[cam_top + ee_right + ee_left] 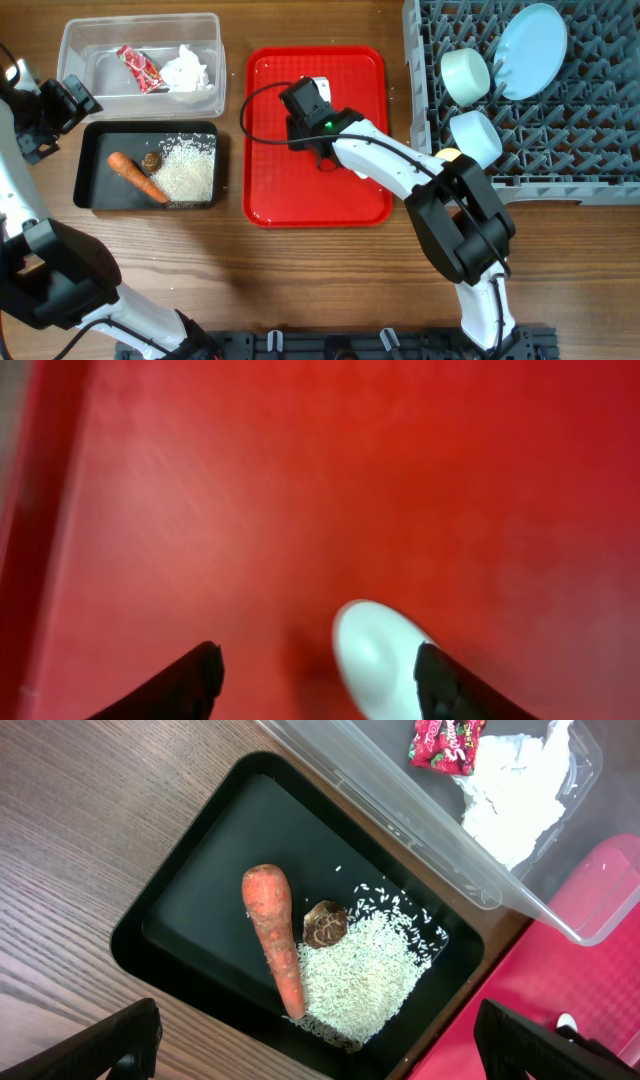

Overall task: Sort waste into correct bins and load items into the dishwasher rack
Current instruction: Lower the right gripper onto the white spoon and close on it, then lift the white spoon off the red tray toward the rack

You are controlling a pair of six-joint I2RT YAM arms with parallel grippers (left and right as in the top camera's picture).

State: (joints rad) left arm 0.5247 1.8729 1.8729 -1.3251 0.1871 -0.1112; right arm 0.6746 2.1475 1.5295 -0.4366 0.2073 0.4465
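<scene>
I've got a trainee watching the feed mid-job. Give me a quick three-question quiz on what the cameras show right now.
1. True or false: the carrot lies in the black tray.
2. Fill in: the right gripper is low over the red tray, jaws apart on either side of the ___.
3. How many bowls sit in the rack?
Key: 1 true; 2 spoon; 3 two.
</scene>
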